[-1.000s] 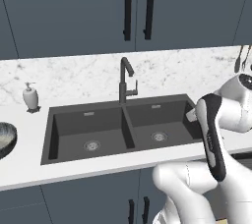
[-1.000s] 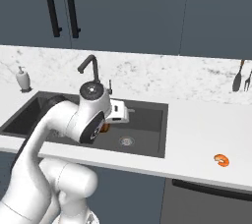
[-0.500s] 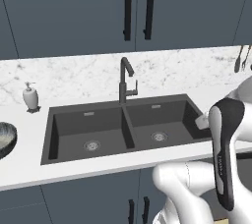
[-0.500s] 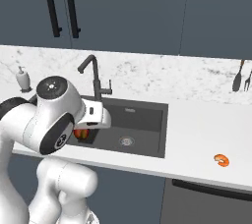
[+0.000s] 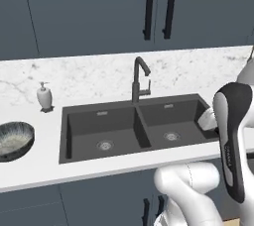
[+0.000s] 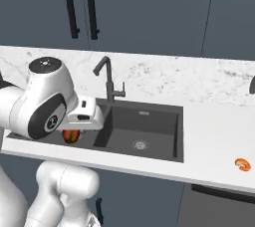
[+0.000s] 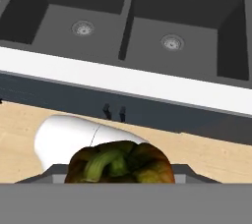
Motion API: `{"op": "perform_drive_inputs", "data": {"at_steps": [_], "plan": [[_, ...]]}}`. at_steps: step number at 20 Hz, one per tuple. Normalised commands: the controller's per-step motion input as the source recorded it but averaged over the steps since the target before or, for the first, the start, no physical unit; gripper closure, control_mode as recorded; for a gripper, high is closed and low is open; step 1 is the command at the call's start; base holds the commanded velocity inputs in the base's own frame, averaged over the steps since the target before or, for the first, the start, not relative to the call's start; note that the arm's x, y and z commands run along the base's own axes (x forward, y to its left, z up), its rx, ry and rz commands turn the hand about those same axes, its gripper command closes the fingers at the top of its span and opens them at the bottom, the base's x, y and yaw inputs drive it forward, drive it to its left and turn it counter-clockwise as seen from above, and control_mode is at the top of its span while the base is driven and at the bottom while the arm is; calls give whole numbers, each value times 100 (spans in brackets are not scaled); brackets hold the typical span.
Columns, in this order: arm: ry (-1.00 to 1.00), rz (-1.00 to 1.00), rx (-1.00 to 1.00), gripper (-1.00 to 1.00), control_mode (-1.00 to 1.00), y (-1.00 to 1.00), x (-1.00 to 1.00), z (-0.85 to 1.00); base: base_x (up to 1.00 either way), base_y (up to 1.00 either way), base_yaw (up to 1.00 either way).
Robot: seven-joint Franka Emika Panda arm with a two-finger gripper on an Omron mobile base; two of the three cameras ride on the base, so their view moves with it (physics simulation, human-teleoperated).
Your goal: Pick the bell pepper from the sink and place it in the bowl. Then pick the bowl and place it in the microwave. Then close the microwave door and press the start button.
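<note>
The pincer [image 6: 74,130] is gripping the bell pepper [image 7: 119,163] between its jaws, clear of the sink [image 5: 134,126], for carrying to the bowl [image 5: 14,141] sitting left on the desk [image 5: 34,168].

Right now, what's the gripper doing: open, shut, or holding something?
Gripper: shut on the bell pepper, carried clear of the sink.

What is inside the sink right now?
Both basins of the sink show just their round drains. The bell pepper is out, held in the gripper. The arm covers one right corner.
</note>
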Motion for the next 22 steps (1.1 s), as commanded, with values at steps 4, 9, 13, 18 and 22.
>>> {"op": "perform_drive_inputs", "data": {"at_steps": [4,9,13,18,22], "plan": [[0,0,0,100,100,0,0,0,-9,100,0],[0,0,0,100,100,0,0,0,-22,100,-1],[0,0,0,100,100,0,0,0,-2,100,-4],[0,0,0,100,100,0,0,0,2,100,-6],[0,0,0,100,100,0,0,0,9,97,-5]]}}
